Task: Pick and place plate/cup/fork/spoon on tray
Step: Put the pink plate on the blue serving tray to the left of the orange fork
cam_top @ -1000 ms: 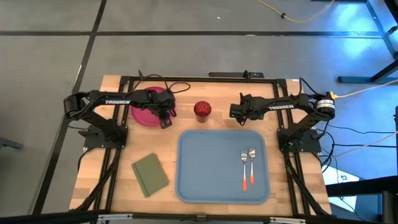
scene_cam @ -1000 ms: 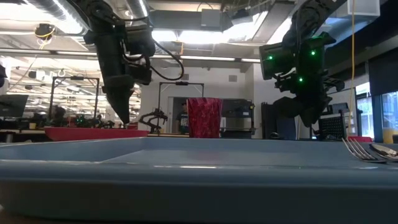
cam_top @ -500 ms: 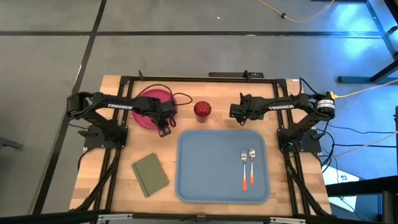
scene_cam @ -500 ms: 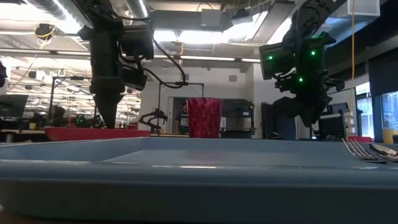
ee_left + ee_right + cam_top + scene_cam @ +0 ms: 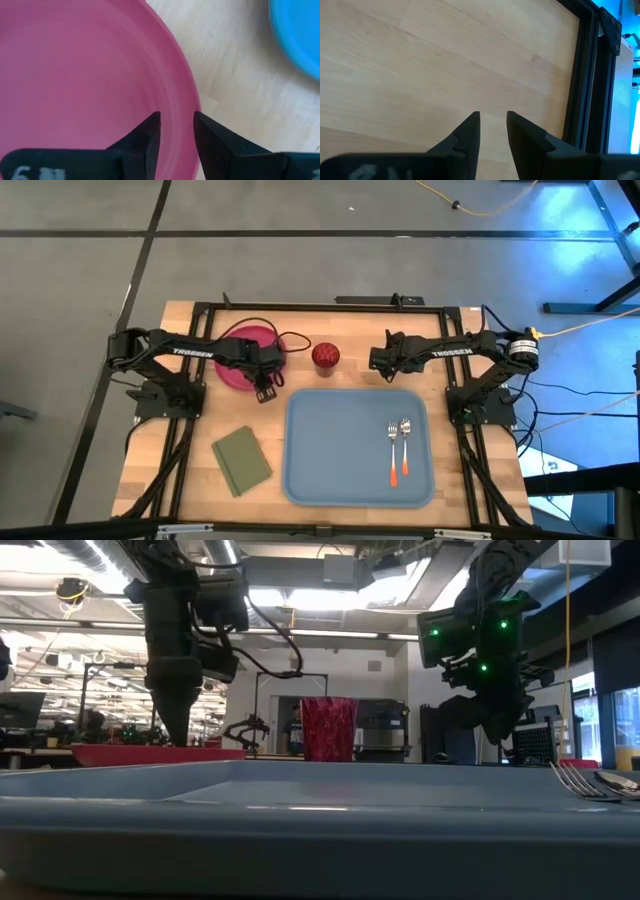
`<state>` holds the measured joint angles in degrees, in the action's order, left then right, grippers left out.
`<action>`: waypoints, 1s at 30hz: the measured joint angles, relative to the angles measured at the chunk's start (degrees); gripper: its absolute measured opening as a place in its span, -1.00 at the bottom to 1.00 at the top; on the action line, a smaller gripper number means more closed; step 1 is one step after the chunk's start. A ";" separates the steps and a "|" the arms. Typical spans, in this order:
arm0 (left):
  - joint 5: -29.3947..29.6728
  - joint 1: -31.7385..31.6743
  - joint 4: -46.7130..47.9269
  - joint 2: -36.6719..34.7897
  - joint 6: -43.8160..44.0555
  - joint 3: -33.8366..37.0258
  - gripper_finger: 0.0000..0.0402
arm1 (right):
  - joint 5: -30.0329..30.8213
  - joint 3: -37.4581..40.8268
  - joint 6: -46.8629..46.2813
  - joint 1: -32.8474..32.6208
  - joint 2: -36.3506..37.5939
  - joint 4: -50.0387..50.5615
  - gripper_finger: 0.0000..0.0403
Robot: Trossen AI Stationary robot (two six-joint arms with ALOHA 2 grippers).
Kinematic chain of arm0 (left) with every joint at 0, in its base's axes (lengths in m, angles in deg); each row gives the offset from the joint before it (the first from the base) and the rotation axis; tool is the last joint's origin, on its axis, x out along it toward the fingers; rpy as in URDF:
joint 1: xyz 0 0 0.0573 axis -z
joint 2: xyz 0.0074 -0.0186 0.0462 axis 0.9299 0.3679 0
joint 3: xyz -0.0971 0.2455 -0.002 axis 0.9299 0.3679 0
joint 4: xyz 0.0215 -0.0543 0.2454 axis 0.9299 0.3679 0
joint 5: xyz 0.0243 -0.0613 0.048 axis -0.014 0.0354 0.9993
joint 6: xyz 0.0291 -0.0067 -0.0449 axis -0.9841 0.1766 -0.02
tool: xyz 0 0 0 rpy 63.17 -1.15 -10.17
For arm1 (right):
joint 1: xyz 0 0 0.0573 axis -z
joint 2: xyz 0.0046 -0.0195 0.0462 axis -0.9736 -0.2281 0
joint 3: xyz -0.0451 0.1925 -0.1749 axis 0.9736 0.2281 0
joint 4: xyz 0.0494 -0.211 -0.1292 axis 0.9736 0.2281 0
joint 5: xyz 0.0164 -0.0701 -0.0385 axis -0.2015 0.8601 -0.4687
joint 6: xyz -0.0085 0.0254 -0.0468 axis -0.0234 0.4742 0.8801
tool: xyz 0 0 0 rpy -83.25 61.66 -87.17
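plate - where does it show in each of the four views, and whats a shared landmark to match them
High view: the plate lies upper left on the table, partly under the left arm.
Low view: a thin magenta strip at left, below the left gripper.
Left wrist view: fills the picture's left.
Right wrist view: not in it.
Shared landmark: the tray, beside the plate in high, low and left wrist views.

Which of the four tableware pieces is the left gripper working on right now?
The plate: the left gripper straddles its rim. The cup stands apart; the fork and spoon lie on the tray.
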<state>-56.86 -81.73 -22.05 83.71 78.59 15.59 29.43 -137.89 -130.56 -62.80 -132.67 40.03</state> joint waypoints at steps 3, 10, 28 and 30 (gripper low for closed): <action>0.70 -0.03 -1.97 -0.01 0.02 -0.02 -0.45 | -0.02 0.00 -0.02 -0.02 0.00 0.00 -0.50; 0.81 -0.06 -7.51 -0.01 -0.39 -0.07 -0.45 | -0.09 0.00 -0.02 -0.02 0.00 -0.02 -0.50; 1.70 6.69 -1.08 -0.01 1.46 -0.07 -0.45 | -1.05 0.00 0.02 -0.02 0.00 -0.02 -0.50; 4.04 7.51 -0.35 -0.01 1.86 -0.07 -0.45 | -1.05 0.00 -0.02 -0.02 0.00 -0.02 -0.50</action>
<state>-52.82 -74.22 -22.41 83.70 80.45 15.53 28.38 -137.89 -130.58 -62.82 -132.67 40.01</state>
